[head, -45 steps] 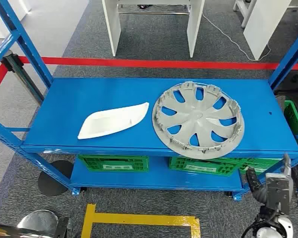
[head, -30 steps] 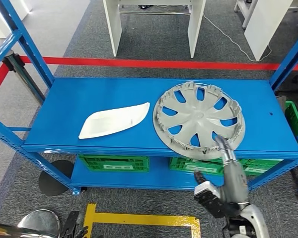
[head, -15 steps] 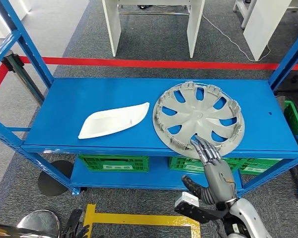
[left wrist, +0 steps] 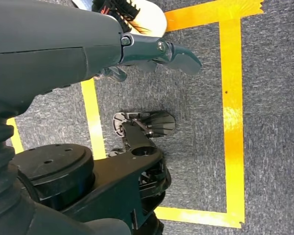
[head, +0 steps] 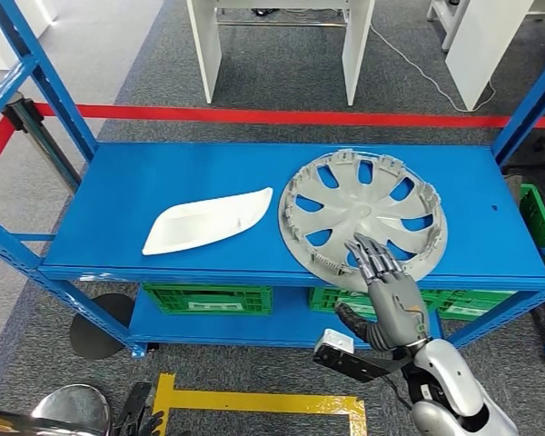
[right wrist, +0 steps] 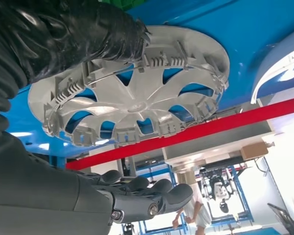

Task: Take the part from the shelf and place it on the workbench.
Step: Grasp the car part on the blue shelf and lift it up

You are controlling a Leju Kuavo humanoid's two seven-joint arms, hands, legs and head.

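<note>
Hubcap point(head: 363, 219) flat on blue shelf point(head: 119, 195), right hand point(head: 388, 304) fingers point(head: 369, 256) spread over its near rim, grey carpet, red barrier belt point(head: 256, 115)

Wheel cover point(head: 363, 219) on shelf point(head: 119, 195), right of trim piece point(head: 206, 221).

Setting: industrial workshop or factory training floor. Evidence: blue steel shelf point(head: 153, 182) rack carrying car parts, namely a grey wheel cover point(head: 363, 218) and a white trim panel point(head: 204, 221); green crates point(head: 208, 299) on the lower level; grey carpet with yellow tape point(head: 256, 401) floor lines and a red barrier belt.
</note>
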